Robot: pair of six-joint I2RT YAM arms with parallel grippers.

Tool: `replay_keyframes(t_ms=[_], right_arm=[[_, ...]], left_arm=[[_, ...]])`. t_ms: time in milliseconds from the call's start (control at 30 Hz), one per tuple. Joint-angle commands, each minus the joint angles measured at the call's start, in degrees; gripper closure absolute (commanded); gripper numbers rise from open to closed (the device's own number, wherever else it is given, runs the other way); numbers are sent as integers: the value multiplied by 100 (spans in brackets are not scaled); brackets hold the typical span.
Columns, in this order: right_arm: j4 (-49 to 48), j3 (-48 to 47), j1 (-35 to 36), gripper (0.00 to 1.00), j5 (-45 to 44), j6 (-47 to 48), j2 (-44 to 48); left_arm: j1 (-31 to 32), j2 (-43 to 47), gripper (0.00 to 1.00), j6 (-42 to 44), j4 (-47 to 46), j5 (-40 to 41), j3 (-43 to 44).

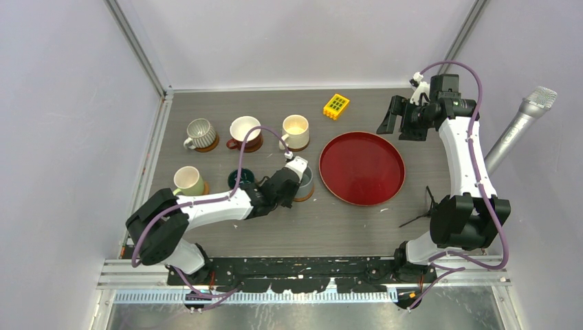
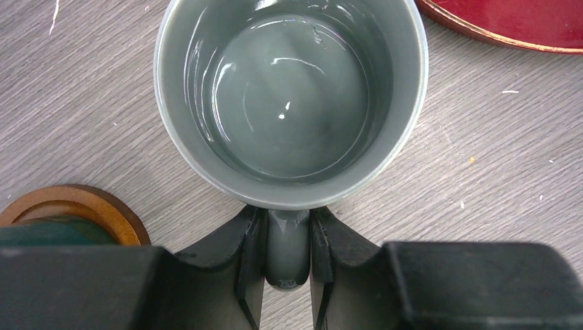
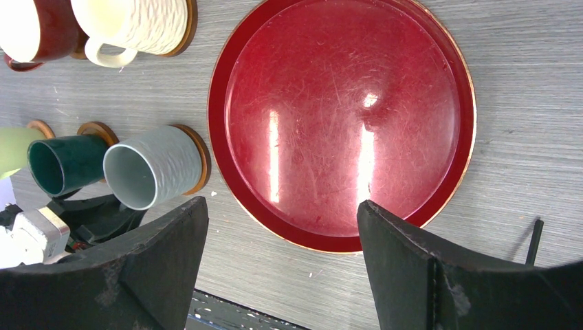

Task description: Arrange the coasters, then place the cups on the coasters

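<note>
Six cups stand on brown coasters in two rows left of the tray: ribbed grey-white [image 1: 200, 133], brown [image 1: 244, 130] and cream [image 1: 295, 130] behind, pale green [image 1: 186, 181], dark teal [image 1: 240, 179] and the grey cup [image 1: 306, 181] in front. My left gripper [image 2: 287, 275] is shut on the grey cup's handle [image 2: 287, 247], one finger on each side. The grey cup [image 3: 155, 172] rests on its coaster [image 3: 201, 161]. The teal cup's coaster [image 2: 82, 206] lies under it. My right gripper [image 3: 282, 206] hangs open and empty above the tray's far right.
A large glossy red tray [image 1: 362, 167] lies right of the cups. A yellow block [image 1: 336, 106] sits behind it. A silver microphone [image 1: 517, 129] leans in from the right. A thin black tool [image 1: 421, 206] lies near the right arm's base.
</note>
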State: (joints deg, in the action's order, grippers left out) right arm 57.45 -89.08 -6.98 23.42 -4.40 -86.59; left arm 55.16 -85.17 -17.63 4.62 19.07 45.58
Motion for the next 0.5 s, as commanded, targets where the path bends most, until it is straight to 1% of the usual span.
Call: replay_keyframes(t_ms=[0, 467], right_arm=[[-78, -19, -28, 16, 11, 66, 188], [-85, 66, -31, 16, 22, 75, 317]], left_arm=[[53, 149, 73, -154, -128, -67, 188], [145, 215, 79, -188, 32, -206, 180]])
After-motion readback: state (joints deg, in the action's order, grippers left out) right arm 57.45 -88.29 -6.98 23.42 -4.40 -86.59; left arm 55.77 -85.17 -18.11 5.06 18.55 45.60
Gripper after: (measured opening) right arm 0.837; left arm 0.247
